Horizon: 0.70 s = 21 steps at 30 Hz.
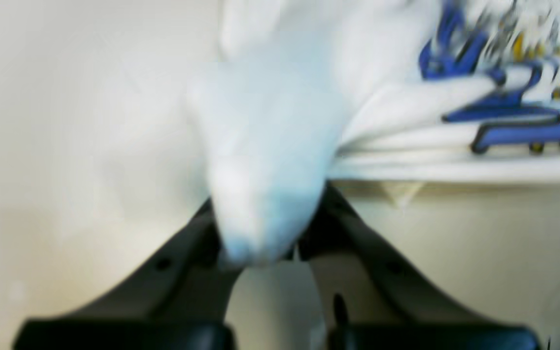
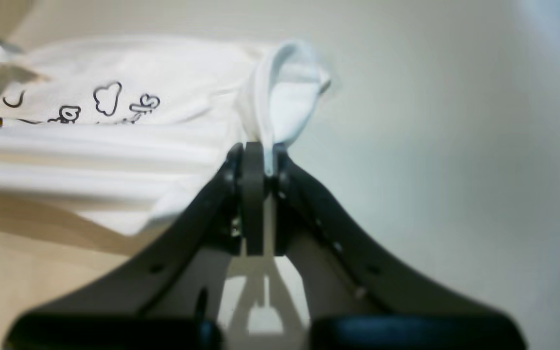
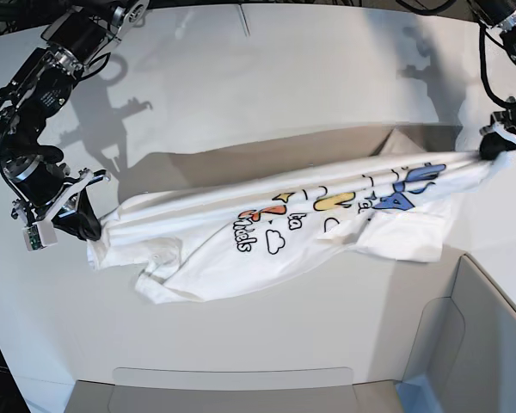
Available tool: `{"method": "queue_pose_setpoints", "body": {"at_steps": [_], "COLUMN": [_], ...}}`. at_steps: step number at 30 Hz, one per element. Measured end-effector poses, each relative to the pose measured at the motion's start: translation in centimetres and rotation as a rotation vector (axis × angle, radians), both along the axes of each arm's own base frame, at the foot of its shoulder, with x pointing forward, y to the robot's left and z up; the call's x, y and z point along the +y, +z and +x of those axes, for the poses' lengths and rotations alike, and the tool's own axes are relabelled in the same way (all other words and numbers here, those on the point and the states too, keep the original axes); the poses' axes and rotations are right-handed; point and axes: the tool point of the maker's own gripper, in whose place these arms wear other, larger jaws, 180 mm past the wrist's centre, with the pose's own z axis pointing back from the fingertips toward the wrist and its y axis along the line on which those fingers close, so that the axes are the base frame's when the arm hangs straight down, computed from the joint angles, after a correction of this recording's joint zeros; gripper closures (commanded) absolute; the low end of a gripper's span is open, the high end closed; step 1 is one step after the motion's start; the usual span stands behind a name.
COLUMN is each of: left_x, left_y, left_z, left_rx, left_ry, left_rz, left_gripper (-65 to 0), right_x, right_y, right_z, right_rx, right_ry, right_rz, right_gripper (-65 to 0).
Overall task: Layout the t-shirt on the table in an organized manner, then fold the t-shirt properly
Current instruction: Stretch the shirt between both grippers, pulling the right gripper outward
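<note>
Layout in progress: left gripper [image 3: 490, 146] and right gripper [image 3: 84, 225], each clamped on cloth, stretch the t-shirt [image 3: 275, 228] above the table [image 3: 267, 77]; flattening and all folding remain

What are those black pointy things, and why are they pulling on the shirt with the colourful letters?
Those are the pinchers of a robot with two arms. The wide picture looks down from above at a big white table. The other two pictures come from little cameras on the robot's wrists, so each one looks along its own pincher. The left gripper is shut on one end of the t-shirt, and its own blurry camera shows white cloth bunched between the black fingers. The right gripper is shut on the other end. Together they hold the shirt stretched out between them over the table, with the middle sagging down. A grey-white bin sits at the table's corner.
</note>
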Motion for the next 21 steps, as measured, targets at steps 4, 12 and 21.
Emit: {"method": "queue_pose_setpoints", "body": {"at_steps": [4, 12, 21], "left_x": [0.6, -0.3, -4.9], "left_y": [1.4, 2.1, -1.4], "left_z": [-1.1, -0.1, 9.8], "left_rx": [-0.007, -0.02, 0.067], "left_ry": [0.012, -0.036, -0.176], "left_rz": [0.069, 0.093, 0.016], "left_gripper": [-0.4, -0.6, -12.7], "right_x": [0.8, -1.5, -3.9], "right_y": [-0.6, -3.4, -6.9], "right_z": [-1.0, 0.1, 3.5], "right_rx": [0.012, 0.102, 0.234], "right_ry": [0.033, -0.004, -0.068], "right_rz": [0.042, 0.127, 0.287], "right_gripper": [0.0, 0.0, 0.0]}}
